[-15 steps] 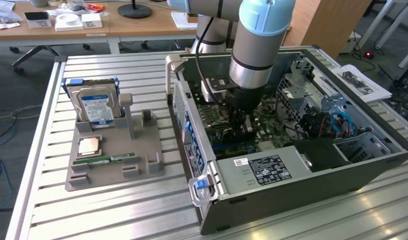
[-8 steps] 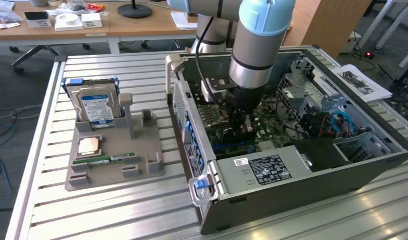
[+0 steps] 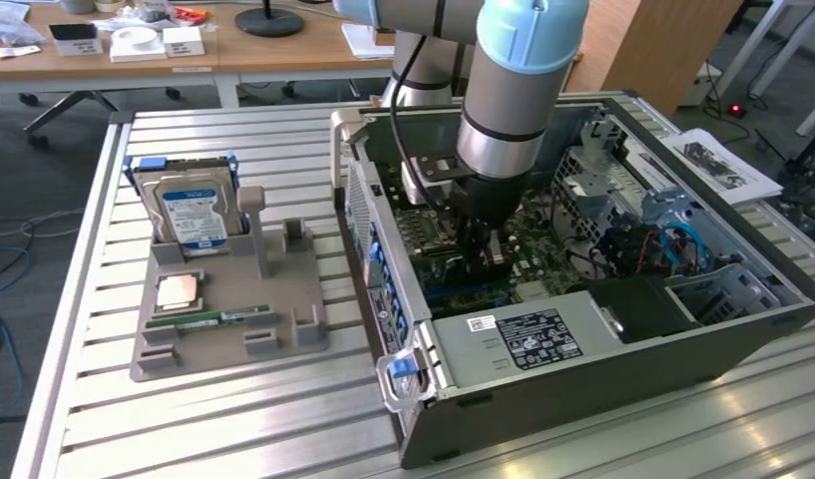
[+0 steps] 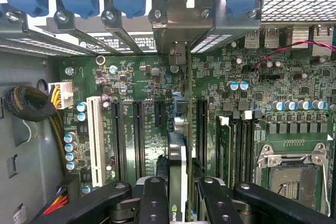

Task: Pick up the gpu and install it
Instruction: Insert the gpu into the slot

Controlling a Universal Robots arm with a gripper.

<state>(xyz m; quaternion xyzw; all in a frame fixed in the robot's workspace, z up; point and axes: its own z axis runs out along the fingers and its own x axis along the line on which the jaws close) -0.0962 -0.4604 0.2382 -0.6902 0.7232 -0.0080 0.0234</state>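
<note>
In the exterior view the gripper (image 3: 485, 261) is lowered into the open computer case (image 3: 673, 339) at frame centre, its fingertips hidden among motherboard parts. In the wrist view the gpu (image 4: 177, 169) is seen edge-on, standing upright between the 2 black fingers (image 4: 152, 203), which are clamped on its sides; its lower part is cut off by the frame edge. Whether its edge connector is seated in a slot of the motherboard (image 4: 136, 82) cannot be made out. A hard drive (image 3: 192, 212) and RAM stick (image 3: 224, 318) rest on the grey holder (image 3: 287, 344), left of centre.

Silver-grey arm (image 3: 507, 110) with pale-blue joint caps, black gripper (image 4: 176, 195).
</note>
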